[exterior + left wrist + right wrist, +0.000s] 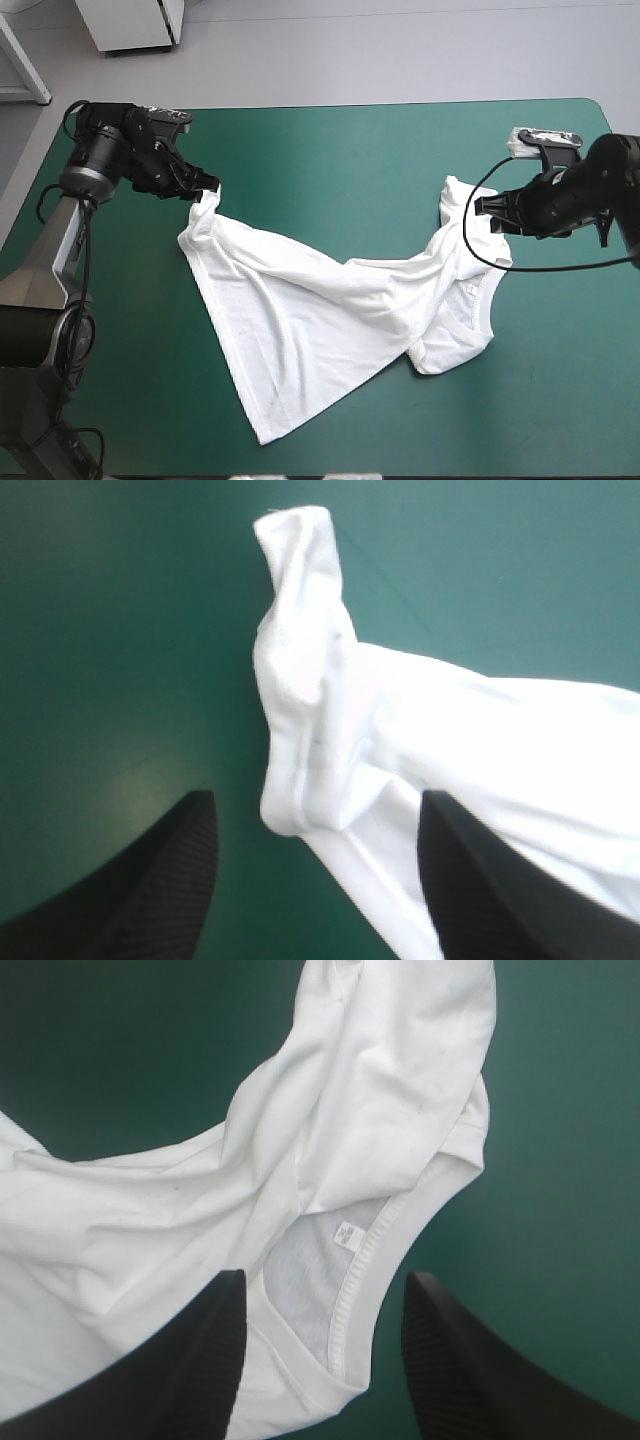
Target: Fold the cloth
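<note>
Reach for both ends of the T-shirt [300, 320], left gripper [318, 798] with fingers apart above a bunched corner [300, 600], right gripper [325, 1277] likewise above the collar [370, 1260], probably to stretch it across the middle of the teal-green table [350, 140] for folding.

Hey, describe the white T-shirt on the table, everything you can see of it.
The T-shirt is white, thin knit by its look, wrinkled and partly spread on the teal-green cover, reaching from one arm to the other. One bunched corner lies below the open fingers of the left end effector. Its ribbed neckline, a small label inside, lies below those of the partly open right end effector.
</note>
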Available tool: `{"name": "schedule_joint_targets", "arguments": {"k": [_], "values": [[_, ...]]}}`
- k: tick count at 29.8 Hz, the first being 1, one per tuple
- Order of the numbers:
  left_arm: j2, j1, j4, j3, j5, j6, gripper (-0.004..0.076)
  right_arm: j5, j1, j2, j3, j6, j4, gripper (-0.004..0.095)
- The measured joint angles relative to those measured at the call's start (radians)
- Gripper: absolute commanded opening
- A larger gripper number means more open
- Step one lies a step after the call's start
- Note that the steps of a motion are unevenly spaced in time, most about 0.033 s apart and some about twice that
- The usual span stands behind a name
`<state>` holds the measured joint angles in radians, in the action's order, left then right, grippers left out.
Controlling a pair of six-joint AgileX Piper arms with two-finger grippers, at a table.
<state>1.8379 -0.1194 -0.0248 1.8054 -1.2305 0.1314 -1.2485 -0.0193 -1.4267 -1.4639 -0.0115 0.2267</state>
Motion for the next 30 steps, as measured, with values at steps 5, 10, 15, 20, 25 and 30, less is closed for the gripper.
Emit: {"name": "schedule_joint_targets", "arguments": {"k": [5, 10, 15, 20, 25, 30], "values": [[0.077, 0.006, 0.0, -0.003, 0.029, -0.007, 0.0427, -0.003, 0.0, 0.079, 0.031, 0.0, 0.0, 0.0454], [0.18, 0.008, 0.003, -0.005, 0.042, -0.009, 0.0427, -0.003, 0.0, 0.099, 0.032, 0.0, 0.005, 0.0453], [0.239, 0.008, 0.012, -0.005, 0.058, -0.013, 0.0427, -0.003, 0.0, 0.1, 0.032, 0.0, 0.018, 0.0445], [0.269, 0.011, 0.025, -0.004, 0.068, -0.025, 0.0405, -0.003, 0.0, 0.1, 0.032, 0.0, 0.02, 0.0441], [0.278, 0.02, -0.001, 0.004, 0.064, -0.027, 0.007, -0.003, 0.0, 0.101, 0.032, -0.001, 0.024, 0.0441], [0.28, 0.02, -0.001, 0.006, 0.074, -0.028, -0.0009, 0.003, 0.0, 0.108, 0.08, -0.004, 0.027, 0.0441]]}}
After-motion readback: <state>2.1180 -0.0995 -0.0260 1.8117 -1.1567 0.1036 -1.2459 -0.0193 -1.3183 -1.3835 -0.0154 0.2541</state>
